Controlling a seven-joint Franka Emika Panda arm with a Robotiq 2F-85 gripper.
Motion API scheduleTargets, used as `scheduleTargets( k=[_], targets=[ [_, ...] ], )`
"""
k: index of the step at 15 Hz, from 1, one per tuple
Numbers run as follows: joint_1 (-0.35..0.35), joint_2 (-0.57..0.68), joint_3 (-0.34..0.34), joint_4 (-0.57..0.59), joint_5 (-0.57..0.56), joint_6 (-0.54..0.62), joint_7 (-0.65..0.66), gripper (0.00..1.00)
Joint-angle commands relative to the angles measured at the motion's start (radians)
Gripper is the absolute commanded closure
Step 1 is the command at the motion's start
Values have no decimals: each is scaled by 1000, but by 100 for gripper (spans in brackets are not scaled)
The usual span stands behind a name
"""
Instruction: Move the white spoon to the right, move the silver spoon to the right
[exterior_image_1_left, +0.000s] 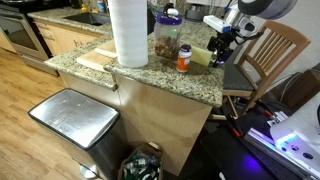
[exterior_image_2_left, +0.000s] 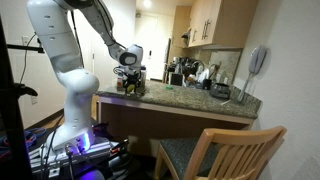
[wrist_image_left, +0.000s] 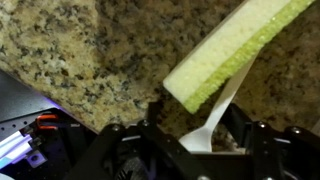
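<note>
White spoon (wrist_image_left: 214, 116) between jaws of tool (wrist_image_left: 197, 146).

White plastic spoon (wrist_image_left: 215, 115): lies diagonal on speckled granite counter (wrist_image_left: 120, 60), handle end meeting yellow-green sponge (wrist_image_left: 230, 45).

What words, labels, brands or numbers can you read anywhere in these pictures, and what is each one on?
No text can be read in any view.
small orange bottle on the counter: any print is too small and blurred to read.
jar beside it: any label is too blurred to read.
white spoon and sponge in the wrist view: no markings visible.
</note>
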Motion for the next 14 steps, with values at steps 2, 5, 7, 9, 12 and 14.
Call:
scheduleTargets(
  k=[2, 5, 7, 9, 12, 14],
  targets=[
    [9, 9, 1, -12, -18, 27, 43, 68],
    [9, 3, 4, -12, -33, 20, 78, 88],
    [9, 2, 7, -13, -47, 21, 106, 99],
    [0, 3, 18, -16, -73, 40, 154, 100],
    [-9, 2, 33, -20, -128, 65, 227, 97],
    [-73, -81, -47, -27, -224, -11, 149, 97]
  ],
)
